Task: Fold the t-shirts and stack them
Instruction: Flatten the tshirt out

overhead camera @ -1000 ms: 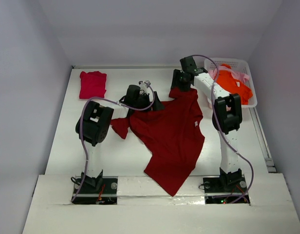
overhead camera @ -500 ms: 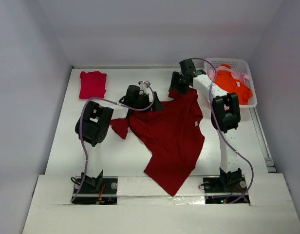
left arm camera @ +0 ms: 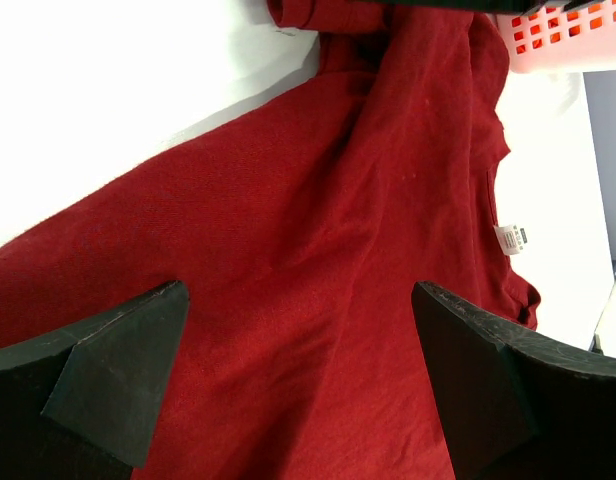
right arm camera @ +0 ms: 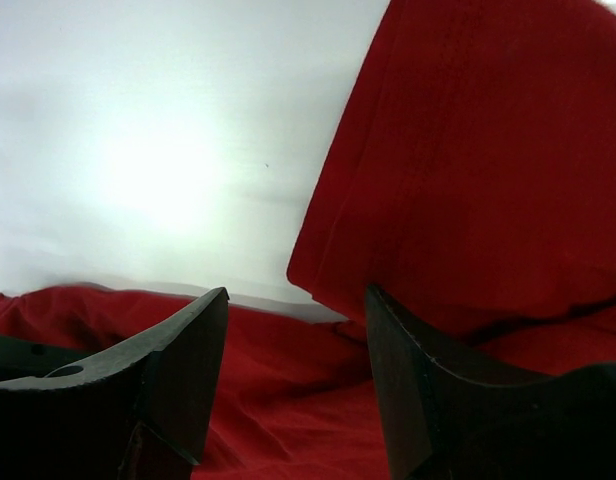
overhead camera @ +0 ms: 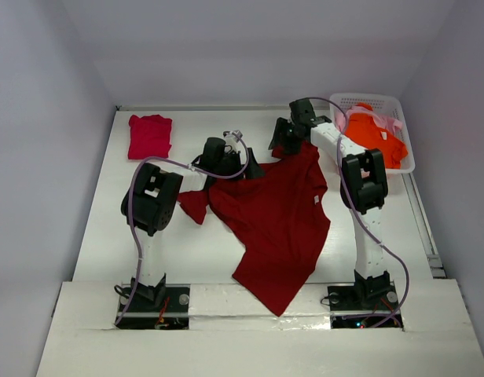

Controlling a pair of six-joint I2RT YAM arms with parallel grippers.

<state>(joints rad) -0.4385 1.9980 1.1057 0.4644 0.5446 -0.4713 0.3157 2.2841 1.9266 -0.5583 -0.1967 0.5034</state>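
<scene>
**Hovering over the big red shirt**

The dark red t-shirt (overhead camera: 277,228) lies spread out in the middle of the white table (overhead camera: 108,228). It is not folded. It is bumpy and crooked, and its bottom edge hangs a little over the near edge of the table. A small white tag (left arm camera: 512,238) shows at its neck.

The left gripper (left arm camera: 298,380) is over the far left part of this shirt. Its two fingers are spread very wide and hold nothing. Only red cloth shows under them.

The right gripper (right arm camera: 293,380) is at the far corner of the same shirt, close to the basket (overhead camera: 408,154). Its fingers stand apart too, and nothing is pinched between them. A flap of red cloth stands up just beside its right finger. The tips may be touching the cloth, but I cannot tell for sure.

The crimson-pink t-shirt (overhead camera: 150,135) sits folded by itself in the far left corner of the table, well away from the right arm. The orange t-shirt (overhead camera: 375,135) is piled in the basket at the far right, with the pale pink t-shirt (overhead camera: 391,123) beside it.
</scene>
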